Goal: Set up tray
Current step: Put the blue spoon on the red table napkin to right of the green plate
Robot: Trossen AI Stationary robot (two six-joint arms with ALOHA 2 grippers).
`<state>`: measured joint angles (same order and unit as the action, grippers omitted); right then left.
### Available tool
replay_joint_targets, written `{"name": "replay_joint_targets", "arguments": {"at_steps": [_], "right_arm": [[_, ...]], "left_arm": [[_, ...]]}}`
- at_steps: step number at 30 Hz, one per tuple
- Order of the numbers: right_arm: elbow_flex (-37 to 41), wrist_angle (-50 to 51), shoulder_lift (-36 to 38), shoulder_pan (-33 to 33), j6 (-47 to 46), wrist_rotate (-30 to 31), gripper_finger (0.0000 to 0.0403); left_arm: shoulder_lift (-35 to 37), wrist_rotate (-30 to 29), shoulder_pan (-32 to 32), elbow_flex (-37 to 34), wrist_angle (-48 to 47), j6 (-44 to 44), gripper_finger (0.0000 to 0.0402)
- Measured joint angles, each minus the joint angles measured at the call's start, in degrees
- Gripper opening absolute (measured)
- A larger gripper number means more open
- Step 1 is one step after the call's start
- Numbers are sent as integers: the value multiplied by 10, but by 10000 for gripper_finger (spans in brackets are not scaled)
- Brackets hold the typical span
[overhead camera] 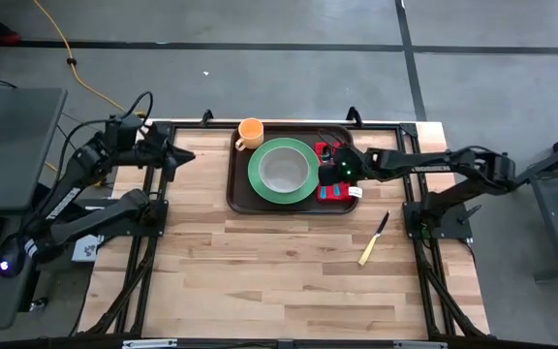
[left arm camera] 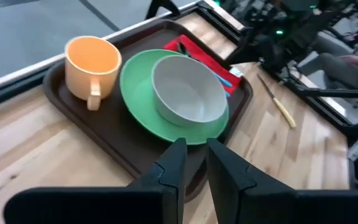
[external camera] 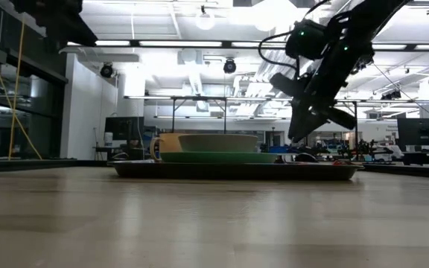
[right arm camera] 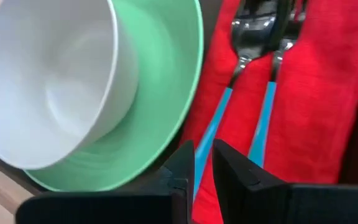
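The dark brown tray (overhead camera: 238, 189) lies at the table's far middle. On it stand an orange cup (overhead camera: 250, 132) and a green plate (overhead camera: 260, 179) with a pale bowl (overhead camera: 284, 170) on top. A red napkin (right arm camera: 328, 93) lies at the tray's right end with two blue-handled pieces of cutlery (right arm camera: 263, 118) on it. My right gripper (right arm camera: 202, 158) hangs shut and empty above the napkin, clear of the tray in the low view (external camera: 298, 136). My left gripper (overhead camera: 184, 155) waits partly open and empty to the left of the tray.
A knife with a yellow handle (overhead camera: 374, 238) lies on the bare wood to the right of the tray, near my right arm's base. The near half of the table (overhead camera: 279, 281) is open wood.
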<state>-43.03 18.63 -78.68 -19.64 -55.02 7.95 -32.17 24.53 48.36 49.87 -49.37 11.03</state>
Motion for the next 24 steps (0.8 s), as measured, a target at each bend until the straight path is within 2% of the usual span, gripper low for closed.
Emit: {"name": "replay_joint_targets", "arguments": {"at_steps": [6,10,24], "right_arm": [[0,-61,-38,-10,2,-10,27],[0,-63,-50,-31,15,-8,24],[0,-90,-50,-104,57,-20,24]], "left_arm": [[39,17,0,-39,1,3,92],[51,17,0,-56,0,13,92],[54,19,0,-65,-1,13,92]]}}
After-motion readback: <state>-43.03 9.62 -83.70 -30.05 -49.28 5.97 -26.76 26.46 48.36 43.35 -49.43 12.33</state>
